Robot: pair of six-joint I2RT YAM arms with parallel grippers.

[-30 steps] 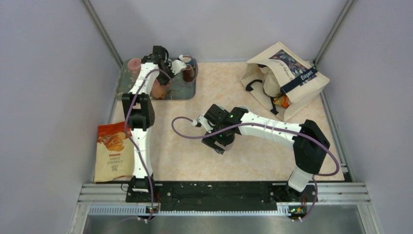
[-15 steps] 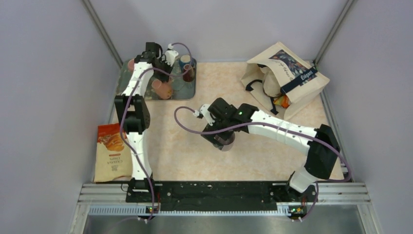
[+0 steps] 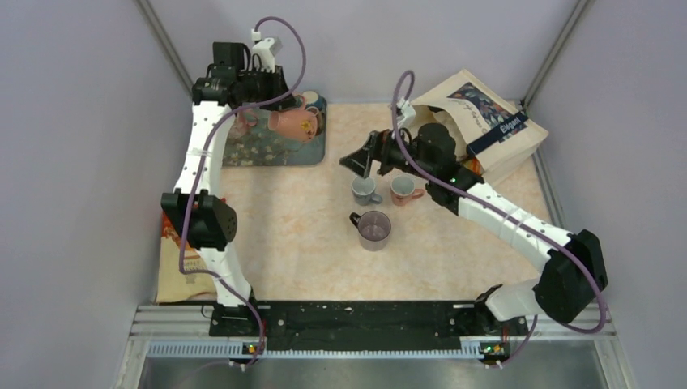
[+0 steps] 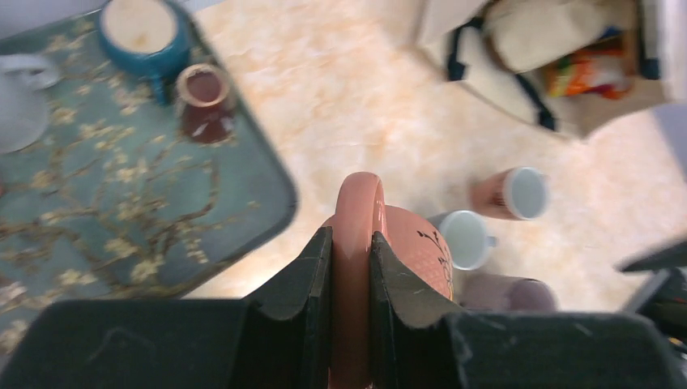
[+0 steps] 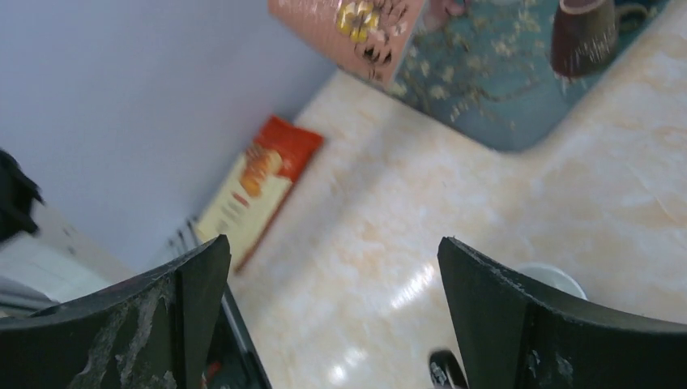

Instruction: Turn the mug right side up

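My left gripper (image 3: pixel 271 113) is shut on the handle of a pink mug (image 3: pixel 296 123) with a dark and yellow flower print. It holds the mug tilted in the air over the right part of the teal flowered tray (image 3: pixel 263 150). In the left wrist view the handle (image 4: pixel 354 203) sits pinched between the fingers (image 4: pixel 312 275), with the mug body (image 4: pixel 413 251) beyond. My right gripper (image 3: pixel 360 162) is open and empty above the table, over a grey mug (image 3: pixel 364 190). The right wrist view shows the pink mug (image 5: pixel 348 28) at its top edge and wide-apart fingers (image 5: pixel 486 308).
A small pink mug (image 3: pixel 403 190) and a purple mug (image 3: pixel 374 229) stand open side up near the grey mug. A blue mug (image 4: pixel 142 28), a brown mug (image 4: pixel 205 101) and a white mug (image 4: pixel 20 97) sit on the tray. A tote bag (image 3: pixel 474 130) lies back right, a chips bag (image 3: pixel 182 263) front left.
My left arm has lifted the pink mug off the tray. My right gripper has let go of the purple mug, now upright on the table, and moved back and up.
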